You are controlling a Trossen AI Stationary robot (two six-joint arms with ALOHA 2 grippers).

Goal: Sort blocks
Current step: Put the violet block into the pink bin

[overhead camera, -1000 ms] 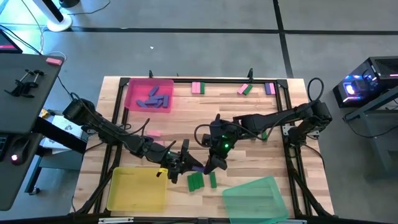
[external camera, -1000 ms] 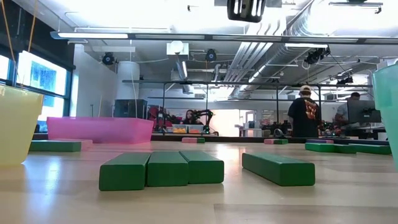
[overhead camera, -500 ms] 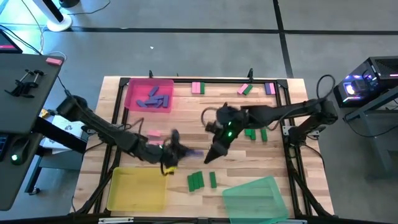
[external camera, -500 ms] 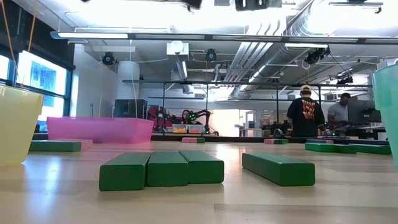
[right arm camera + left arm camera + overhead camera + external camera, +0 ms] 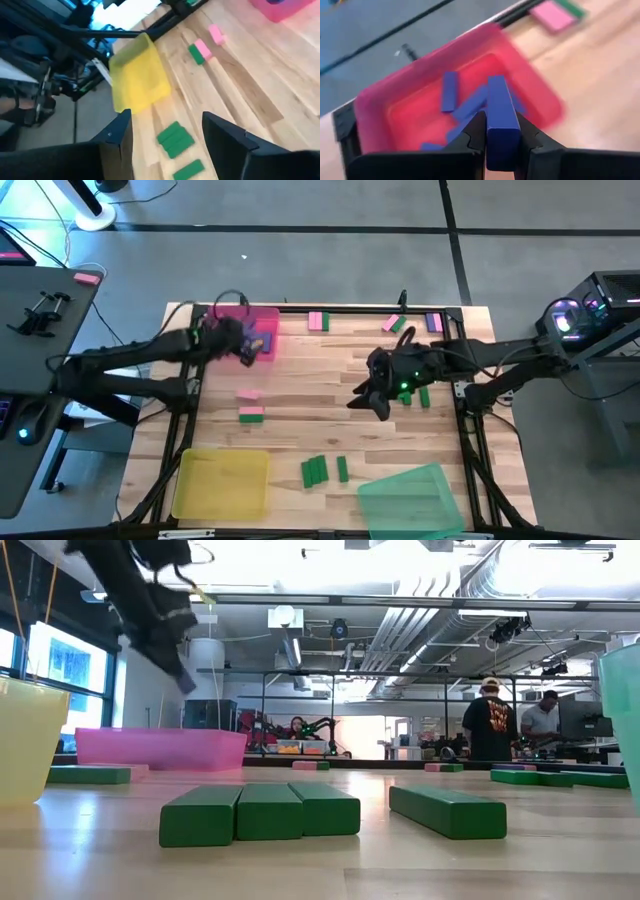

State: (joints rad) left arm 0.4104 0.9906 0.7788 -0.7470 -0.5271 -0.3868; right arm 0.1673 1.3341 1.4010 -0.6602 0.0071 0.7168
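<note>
1. Delivery step: left gripper (image 5: 499,131) clamps a purple-blue block (image 5: 498,117) above the pink tray (image 5: 213,320), far left of the surface (image 5: 300,395).
2. Right gripper (image 5: 167,131) spread, empty, mid-surface.
3. Next, likely: release block into tray.

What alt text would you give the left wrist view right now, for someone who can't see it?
The left gripper is shut on a purple-blue block, holding it above the pink tray. Several more purple-blue blocks lie inside that tray, and a pink block sits on the wooden table beyond it.
</note>
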